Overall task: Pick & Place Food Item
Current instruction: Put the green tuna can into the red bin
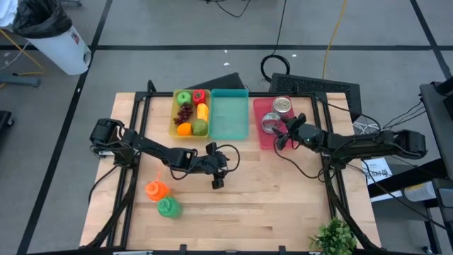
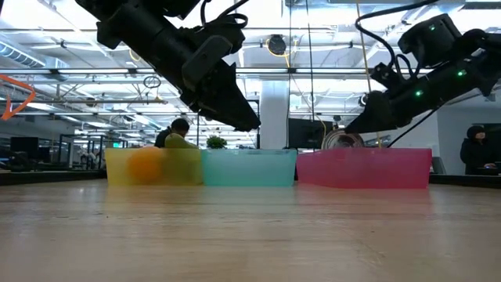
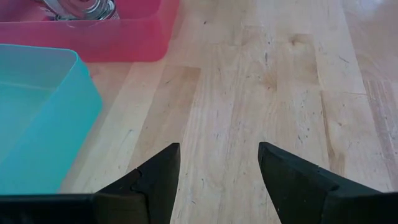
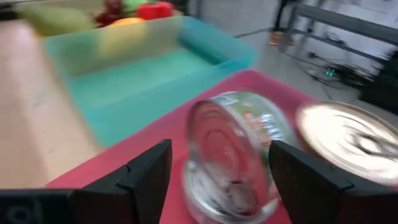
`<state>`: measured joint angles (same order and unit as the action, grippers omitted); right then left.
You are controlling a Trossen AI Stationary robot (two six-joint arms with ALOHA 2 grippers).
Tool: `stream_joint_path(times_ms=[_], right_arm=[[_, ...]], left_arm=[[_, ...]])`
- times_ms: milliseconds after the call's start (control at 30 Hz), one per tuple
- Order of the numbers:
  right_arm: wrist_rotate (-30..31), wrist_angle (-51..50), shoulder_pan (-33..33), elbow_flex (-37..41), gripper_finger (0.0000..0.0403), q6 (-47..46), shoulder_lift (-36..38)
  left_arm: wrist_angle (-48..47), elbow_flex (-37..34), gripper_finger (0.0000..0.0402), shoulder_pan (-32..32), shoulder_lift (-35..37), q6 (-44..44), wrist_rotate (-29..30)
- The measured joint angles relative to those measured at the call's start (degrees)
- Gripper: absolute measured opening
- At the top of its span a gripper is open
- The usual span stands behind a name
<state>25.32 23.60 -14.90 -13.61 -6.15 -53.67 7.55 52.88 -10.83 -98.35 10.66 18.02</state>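
Only right wrist view shows fingers [image 4: 149,180] apparently straddling can [image 4: 230,155].

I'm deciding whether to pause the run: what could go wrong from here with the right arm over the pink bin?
1. The right end effector straddles a can lying on its side in the pink bin; being round, it might roll or slip as the fingers close.
2. An upright can stands close beside it and might get bumped.
3. The left end effector hangs open over bare table, away from all this.
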Motion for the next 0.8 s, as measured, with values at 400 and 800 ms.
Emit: stream_joint_path(times_ms=[400, 800], right_arm=[[-9.04, 0.73, 0.02, -0.02, 0.0251, 5.33, 0.0], [-3.37, 2.33, 0.02, -0.02, 0.0251, 3.11, 1.7]], left_arm=[[0.0, 0.0, 0.0227, 0.0, 0.0, 0.04, -0.02], [-0.02, 0.0, 0.0227, 0.0, 0.0, 0.13, -0.02]])
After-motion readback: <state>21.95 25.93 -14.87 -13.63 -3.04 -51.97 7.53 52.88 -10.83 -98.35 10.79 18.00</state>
